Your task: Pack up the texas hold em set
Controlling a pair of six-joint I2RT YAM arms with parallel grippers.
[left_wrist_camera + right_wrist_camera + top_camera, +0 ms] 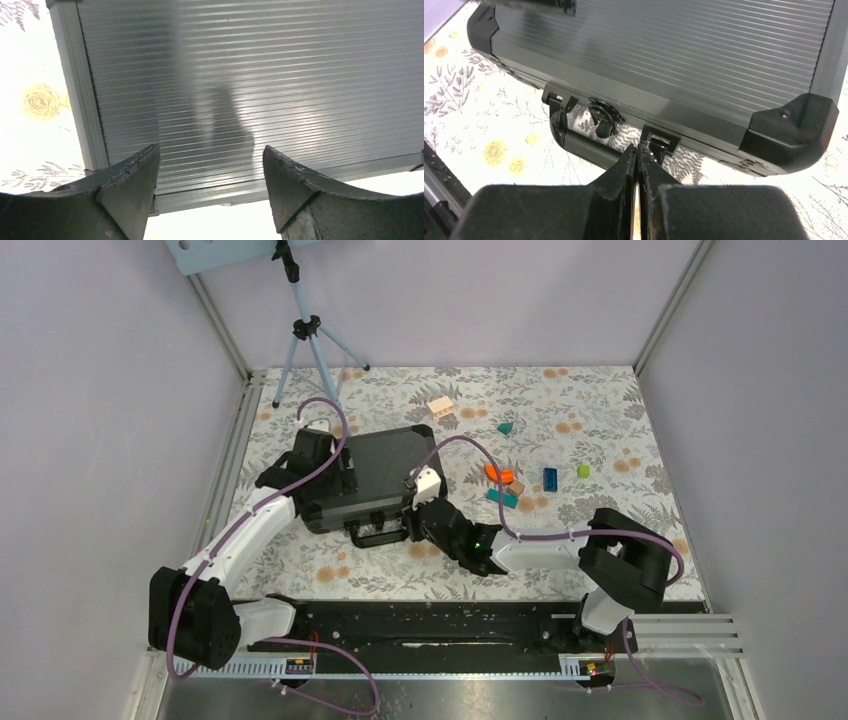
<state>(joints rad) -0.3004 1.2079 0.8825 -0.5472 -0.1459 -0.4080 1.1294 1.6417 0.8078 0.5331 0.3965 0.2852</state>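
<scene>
The black ribbed briefcase (375, 475) lies closed on the floral table, its handle (372, 533) toward the arms. My left gripper (335, 475) is open and hovers over the lid's left part; the left wrist view shows the ribbed lid (240, 90) between its spread fingers. My right gripper (418, 525) is shut and empty, its tips at the case's front edge. In the right wrist view the gripper (638, 149) is at the handle's right end. Chips, cards and discs are hidden.
Toy blocks lie right of the case: an orange one (493, 473), teal ones (502, 497), a blue one (551, 478), a green one (583, 471). A tan block (441, 407) and a tripod (305, 335) stand behind the case.
</scene>
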